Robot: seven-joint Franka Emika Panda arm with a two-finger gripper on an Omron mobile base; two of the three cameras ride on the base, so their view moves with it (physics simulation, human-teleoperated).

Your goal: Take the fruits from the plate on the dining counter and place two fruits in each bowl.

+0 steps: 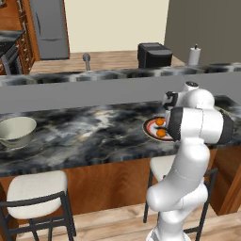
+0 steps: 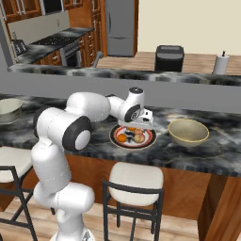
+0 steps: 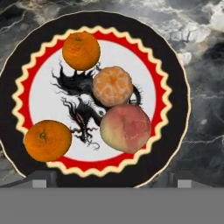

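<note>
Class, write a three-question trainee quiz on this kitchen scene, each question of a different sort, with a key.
1. How many fruits lie on the round white plate with the red-and-dark rim?
2. True or false: the robot's gripper is shut on the pale yellowish-pink fruit.
3. The peeled orange fruit touches: A) the pale fruit, B) the plate's rim, C) nothing.

Key: 1. Four. 2. False; the fingers stand open above the plate. 3. A.
</note>
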